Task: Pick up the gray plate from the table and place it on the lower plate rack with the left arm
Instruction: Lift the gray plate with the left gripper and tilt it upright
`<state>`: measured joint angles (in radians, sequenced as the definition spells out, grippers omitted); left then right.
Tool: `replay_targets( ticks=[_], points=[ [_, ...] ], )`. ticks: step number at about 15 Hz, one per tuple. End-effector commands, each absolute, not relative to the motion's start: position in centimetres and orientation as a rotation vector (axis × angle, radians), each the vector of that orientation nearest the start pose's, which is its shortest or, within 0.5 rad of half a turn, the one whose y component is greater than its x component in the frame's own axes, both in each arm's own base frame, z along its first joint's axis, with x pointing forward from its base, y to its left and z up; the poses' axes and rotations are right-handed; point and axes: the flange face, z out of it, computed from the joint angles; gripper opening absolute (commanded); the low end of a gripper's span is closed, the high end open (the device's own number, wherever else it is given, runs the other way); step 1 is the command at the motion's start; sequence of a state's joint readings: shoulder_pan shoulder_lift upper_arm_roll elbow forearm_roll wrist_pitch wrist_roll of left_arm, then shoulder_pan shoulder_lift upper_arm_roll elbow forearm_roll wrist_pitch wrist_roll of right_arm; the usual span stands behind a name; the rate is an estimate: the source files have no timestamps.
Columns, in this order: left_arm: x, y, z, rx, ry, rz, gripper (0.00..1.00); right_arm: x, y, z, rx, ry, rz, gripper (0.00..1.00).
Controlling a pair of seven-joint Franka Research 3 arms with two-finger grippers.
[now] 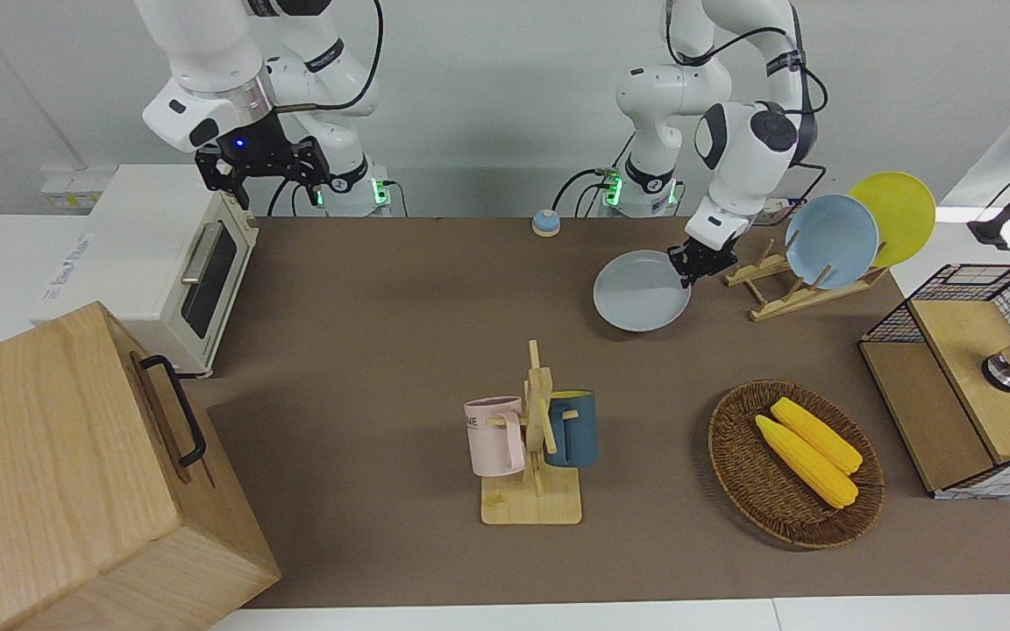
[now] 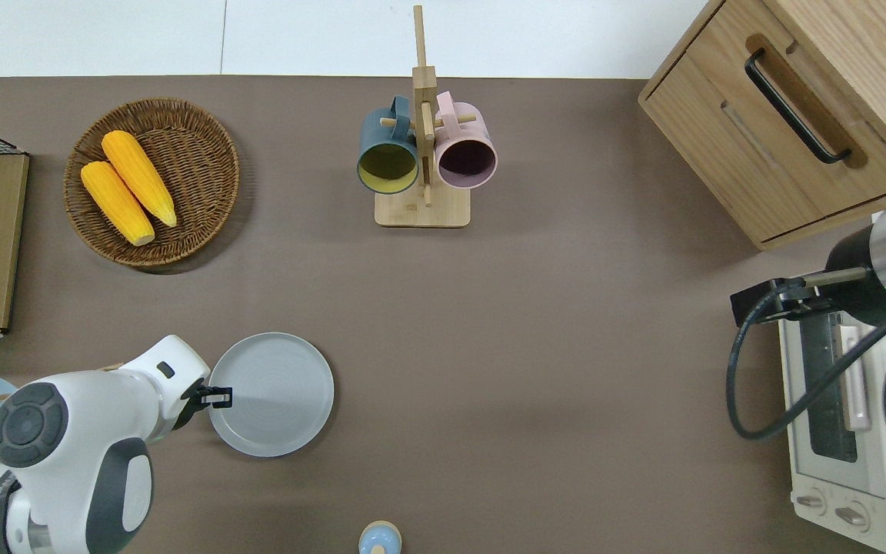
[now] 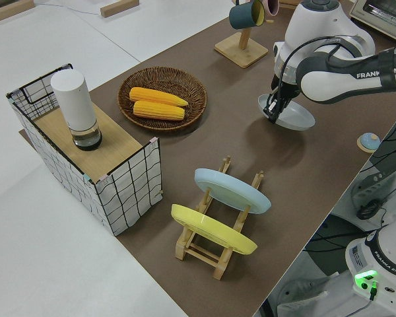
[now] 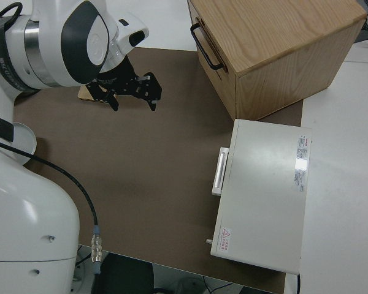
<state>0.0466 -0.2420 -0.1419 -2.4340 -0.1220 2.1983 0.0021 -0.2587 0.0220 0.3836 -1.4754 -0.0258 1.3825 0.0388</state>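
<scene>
One plate hangs in my left pincer: the gray plate, pinched by the rim on the edge toward my left arm's end of the table. It is tilted, clear of the tabletop in the left side view, a shadow on the brown surface beneath it. The lower plate rack stands just beside my pincer, with a sky-blue plate and a yellow plate leaning in its slots. My right arm is parked, its pincer spread apart.
</scene>
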Motion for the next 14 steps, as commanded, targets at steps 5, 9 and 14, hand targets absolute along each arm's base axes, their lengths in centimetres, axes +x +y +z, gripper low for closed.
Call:
replay_targets(
  ticks=[5, 9, 14],
  points=[
    [47.0, -4.0, 50.3, -3.219, 0.028, 0.065, 0.0, 53.6, 6.0, 64.5, -3.169, -0.108, 0.181, 0.983],
    [47.2, -3.6, 52.8, -3.223, 0.024, 0.079, 0.0, 53.6, 6.0, 64.6, -3.167, -0.108, 0.179, 0.983],
    [47.2, -3.1, 53.5, -3.196, 0.031, 0.091, 0.0, 53.6, 6.0, 64.6, -3.167, -0.108, 0.179, 0.983]
  ],
)
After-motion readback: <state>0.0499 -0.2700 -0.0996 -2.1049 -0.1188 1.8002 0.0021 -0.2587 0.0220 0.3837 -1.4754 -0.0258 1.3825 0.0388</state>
